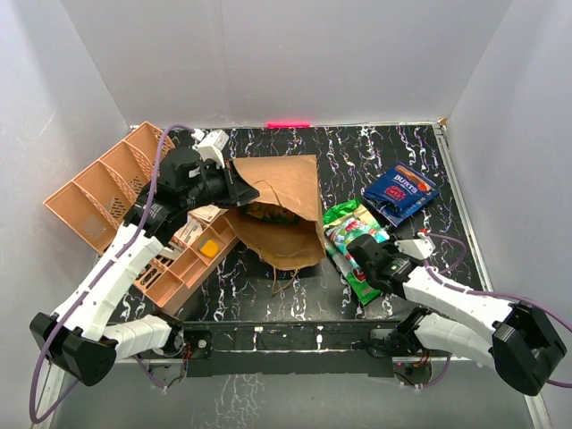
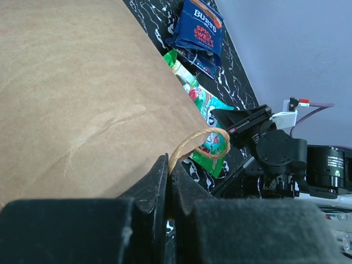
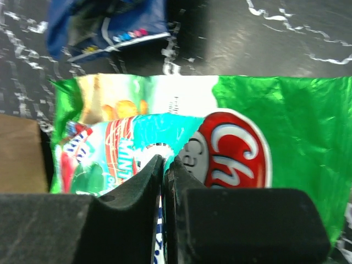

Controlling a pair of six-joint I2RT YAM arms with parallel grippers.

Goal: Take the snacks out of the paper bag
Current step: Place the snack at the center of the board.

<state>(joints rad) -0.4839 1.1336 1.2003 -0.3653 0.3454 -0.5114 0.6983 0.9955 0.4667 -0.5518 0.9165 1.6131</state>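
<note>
The brown paper bag (image 1: 284,183) lies on its side mid-table, mouth toward the near edge, with a packet (image 1: 268,213) showing inside. My left gripper (image 1: 241,190) is shut on one twisted paper handle (image 2: 190,144) at the bag's edge (image 2: 82,99). The dark blue Burts packet (image 1: 400,190) lies at the right. The green packet (image 1: 362,277) and a multicoloured mint packet (image 1: 353,225) lie just right of the bag. My right gripper (image 1: 355,251) is shut on the mint packet's edge (image 3: 110,148), over the green packet (image 3: 297,126).
Two orange divided trays (image 1: 98,188) (image 1: 192,259) stand at the left, under and beside my left arm. White walls close in the table on three sides. The bag's other handle (image 1: 284,281) trails toward the near edge.
</note>
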